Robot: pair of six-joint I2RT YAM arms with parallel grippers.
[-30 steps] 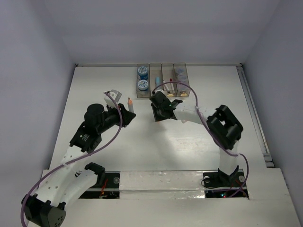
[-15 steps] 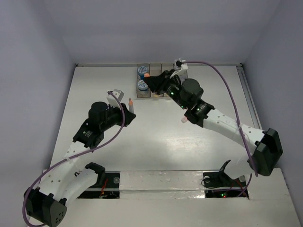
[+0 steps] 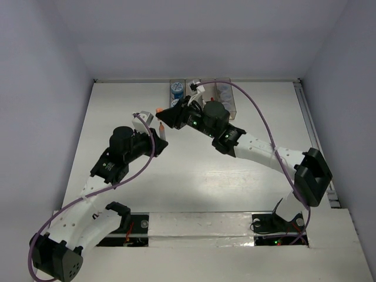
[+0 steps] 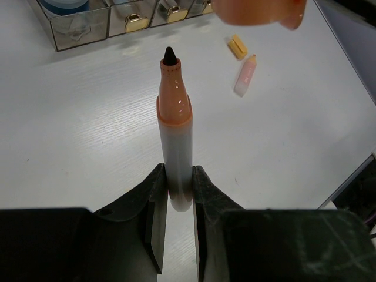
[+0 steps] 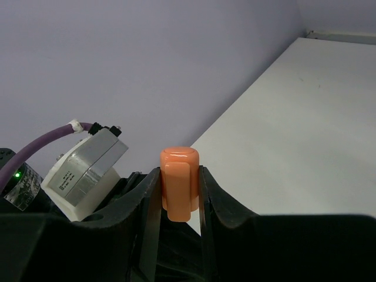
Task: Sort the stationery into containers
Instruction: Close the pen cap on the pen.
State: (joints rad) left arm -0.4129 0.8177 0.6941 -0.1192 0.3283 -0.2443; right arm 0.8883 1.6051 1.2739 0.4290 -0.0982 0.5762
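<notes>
My left gripper [image 4: 178, 176] is shut on the lower end of a white marker [image 4: 175, 123] with an orange collar and a bare black tip, held off the table. In the top view the marker [image 3: 163, 133] points away from the left gripper [image 3: 157, 141]. My right gripper [image 5: 179, 176] is shut on an orange cap [image 5: 178, 183]. That cap [image 3: 159, 110] hangs just beyond the marker's tip, at the right gripper [image 3: 167, 115]. The containers [image 3: 226, 101] stand at the back, partly behind the right arm, with a blue-topped roll [image 3: 175, 88] in the leftmost bin.
A short pink stick [image 4: 245, 75] and a small yellow piece [image 4: 237, 46] lie on the white table to the right of the marker. The bins' tan knobs [image 4: 136, 22] face me. Greyish round pieces [image 3: 222, 92] fill the rightmost bin. Walls close the table on three sides.
The right arm has reached out over the bins and swung left, bringing the orange cap close to the marker's tip. The left arm has held the marker nearly still.
</notes>
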